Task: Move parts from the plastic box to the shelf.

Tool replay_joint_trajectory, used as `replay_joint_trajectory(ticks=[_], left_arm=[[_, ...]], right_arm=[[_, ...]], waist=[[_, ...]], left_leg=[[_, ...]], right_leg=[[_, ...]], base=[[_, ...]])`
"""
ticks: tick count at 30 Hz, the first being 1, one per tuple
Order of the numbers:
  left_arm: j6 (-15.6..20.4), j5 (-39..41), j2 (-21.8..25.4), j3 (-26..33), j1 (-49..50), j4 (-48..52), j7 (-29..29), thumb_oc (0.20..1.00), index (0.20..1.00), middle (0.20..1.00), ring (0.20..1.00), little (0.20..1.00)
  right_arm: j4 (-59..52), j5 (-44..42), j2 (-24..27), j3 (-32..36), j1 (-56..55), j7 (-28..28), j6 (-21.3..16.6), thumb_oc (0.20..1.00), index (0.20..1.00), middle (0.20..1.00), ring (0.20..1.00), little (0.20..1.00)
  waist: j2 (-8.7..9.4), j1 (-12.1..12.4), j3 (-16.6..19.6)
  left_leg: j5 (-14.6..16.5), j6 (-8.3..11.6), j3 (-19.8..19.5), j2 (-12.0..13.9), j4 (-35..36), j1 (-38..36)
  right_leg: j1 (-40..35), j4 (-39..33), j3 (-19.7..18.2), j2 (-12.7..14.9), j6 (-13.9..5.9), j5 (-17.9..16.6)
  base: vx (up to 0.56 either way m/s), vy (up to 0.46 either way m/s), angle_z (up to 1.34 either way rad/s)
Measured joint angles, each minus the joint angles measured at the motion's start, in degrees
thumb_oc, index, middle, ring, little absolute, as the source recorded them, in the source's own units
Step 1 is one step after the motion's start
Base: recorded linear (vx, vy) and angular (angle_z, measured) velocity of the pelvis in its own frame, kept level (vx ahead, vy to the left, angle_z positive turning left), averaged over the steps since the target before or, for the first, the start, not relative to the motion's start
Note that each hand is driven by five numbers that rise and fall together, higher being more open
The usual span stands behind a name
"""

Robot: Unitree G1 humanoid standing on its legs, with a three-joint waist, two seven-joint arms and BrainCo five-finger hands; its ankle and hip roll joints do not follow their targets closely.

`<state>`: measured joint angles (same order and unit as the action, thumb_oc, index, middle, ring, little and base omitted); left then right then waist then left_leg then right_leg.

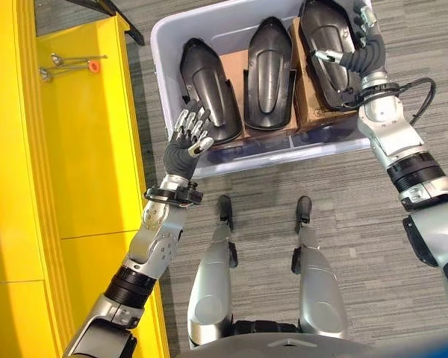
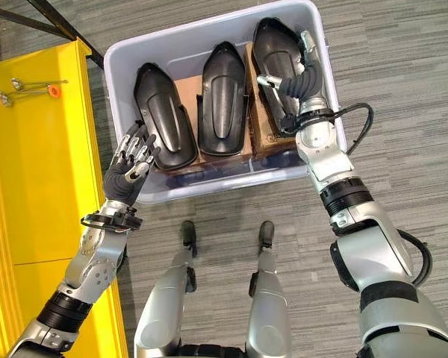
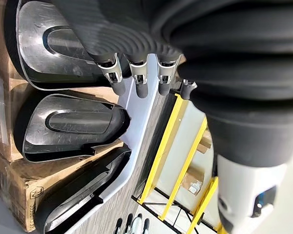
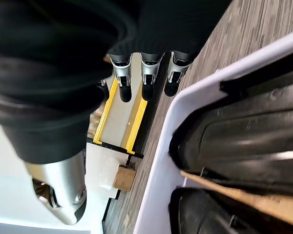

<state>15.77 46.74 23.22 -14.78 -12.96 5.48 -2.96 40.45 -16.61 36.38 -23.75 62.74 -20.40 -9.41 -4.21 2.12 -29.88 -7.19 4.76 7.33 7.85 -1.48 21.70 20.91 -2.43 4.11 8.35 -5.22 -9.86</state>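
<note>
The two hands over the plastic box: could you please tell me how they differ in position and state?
The left hand hovers at the plastic box's near left corner, by the leftmost black part; the right hand reaches deeper, at the rightmost black part. The left hand's fingers are spread and hold nothing; the right hand's thumb lies over the part, though a firm grip cannot be told. Both are silver with dark ribbed covers.
</note>
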Motion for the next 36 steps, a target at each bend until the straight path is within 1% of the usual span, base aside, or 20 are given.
replay_joint_trajectory(ticks=[2,5,8,12,15,17,21,25,28,31,36], left_arm=[[0.07,0.06,0.01,0.08,0.50,-0.02,-0.10,1.000,1.000,1.000,1.000,1.000],[1.03,1.23,0.04,0.10,0.93,0.04,-0.46,1.000,1.000,1.000,1.000,1.000],[1.19,1.44,0.04,0.06,0.95,0.07,-1.31,1.000,1.000,1.000,1.000,1.000],[1.38,1.45,0.06,-0.15,0.80,0.07,-2.01,1.000,1.000,1.000,1.000,1.000],[2.00,1.43,0.13,-1.04,-0.70,0.07,-2.36,1.000,1.000,1.000,1.000,1.000],[2.02,1.43,-0.18,-1.37,-1.26,0.07,-2.43,1.000,1.000,1.000,1.000,1.000],[2.29,1.43,-0.18,-1.68,-1.23,0.07,-2.52,1.000,1.000,1.000,1.000,1.000],[2.53,1.43,-0.14,-2.70,-1.47,0.09,-3.67,1.000,1.000,1.000,1.000,1.000],[2.56,1.44,-0.14,-3.12,-1.36,0.07,-3.83,1.000,1.000,1.000,1.000,1.000],[2.57,1.44,-0.16,-3.29,-1.54,0.04,-4.58,1.000,1.000,1.000,1.000,1.000],[2.66,1.44,-0.23,-3.43,-1.96,0.05,-4.92,1.000,1.000,1.000,1.000,1.000]], right_arm=[[0.29,0.00,0.85,0.15,-0.03,-1.03,0.24,1.000,1.000,1.000,1.000,1.000],[1.77,0.50,1.62,0.12,0.39,-2.51,0.23,1.000,1.000,1.000,1.000,1.000],[4.81,0.55,2.09,-1.61,0.75,-2.55,0.28,1.000,1.000,1.000,1.000,1.000],[5.33,0.58,1.96,-4.08,0.96,-2.36,0.32,1.000,1.000,1.000,1.000,1.000],[5.62,0.61,1.96,-4.90,2.89,-2.24,0.36,1.000,1.000,1.000,1.000,1.000],[5.84,0.62,0.49,-4.97,2.86,-2.21,0.41,1.000,1.000,1.000,1.000,1.000],[6.78,0.62,-2.06,-5.25,2.85,-2.17,0.44,1.000,1.000,1.000,1.000,1.000],[7.04,0.66,-2.64,-6.15,2.87,-2.19,0.45,1.000,1.000,1.000,1.000,1.000],[9.44,0.61,-2.89,-6.15,2.85,-2.22,0.64,1.000,1.000,1.000,1.000,1.000],[14.23,0.46,-5.07,-6.19,3.88,-2.27,0.66,1.000,1.000,1.000,1.000,1.000],[17.45,-0.76,-7.18,-5.82,5.57,-2.32,-1.06,1.000,1.000,1.000,1.000,1.000]], waist=[[0.00,-0.30,-0.02],[-0.19,0.45,-0.09],[-0.23,0.43,-0.14],[-0.28,0.42,-0.32],[-0.28,0.43,-0.44],[0.07,0.39,-0.86],[0.07,0.51,-0.99],[0.09,0.40,-1.00],[0.17,0.52,-1.04],[0.31,0.48,-1.12],[0.54,0.35,-1.10]], left_leg=[[-0.01,-0.04,-0.05,-0.03,-0.65,1.03],[-0.07,-0.10,0.01,-0.20,-0.90,2.10],[-0.21,-0.28,-0.04,-0.38,-1.24,3.54],[-0.20,-0.31,-0.08,-0.63,-1.49,4.06],[-0.14,-0.46,-0.19,-0.72,-2.62,6.48],[-0.14,-0.49,-0.48,-0.77,-3.22,7.30],[-0.10,-0.54,-0.79,-0.77,-3.57,7.59],[-0.23,-0.66,-1.52,-0.79,-4.21,9.64],[-0.27,-0.73,-1.77,-0.87,-4.74,10.83],[-0.32,-0.79,-1.78,-0.87,-4.74,11.46],[-0.34,-0.84,-1.76,-0.94,-4.81,12.05]], right_leg=[[0.62,0.22,0.00,0.02,-0.01,-0.12],[2.45,1.00,-0.39,0.18,-0.03,-0.14],[3.82,1.36,-0.36,0.29,-0.13,-0.21],[4.25,1.51,-0.37,0.50,-0.17,-0.23],[6.49,2.49,-0.43,0.65,-0.27,-0.29],[7.20,2.98,-0.41,0.72,-0.27,-0.28],[7.56,3.56,-0.46,0.72,-0.24,-0.23],[8.98,3.73,-0.39,0.71,-0.14,-0.17],[9.98,4.15,-0.39,0.73,-0.22,-0.28],[10.83,4.46,-0.41,0.75,-0.27,-0.35],[11.67,4.95,-0.39,0.82,-0.21,-0.23]], base=[[-0.01,0.016,0.01],[-0.01,0.024,-0.05],[0.00,-0.001,0.00],[0.00,0.000,0.00],[0.00,-0.005,0.01],[0.00,-0.016,0.04],[0.00,0.000,0.00],[0.00,-0.003,0.05],[0.00,-0.008,0.04],[0.00,0.000,0.00],[0.00,0.000,0.00]])
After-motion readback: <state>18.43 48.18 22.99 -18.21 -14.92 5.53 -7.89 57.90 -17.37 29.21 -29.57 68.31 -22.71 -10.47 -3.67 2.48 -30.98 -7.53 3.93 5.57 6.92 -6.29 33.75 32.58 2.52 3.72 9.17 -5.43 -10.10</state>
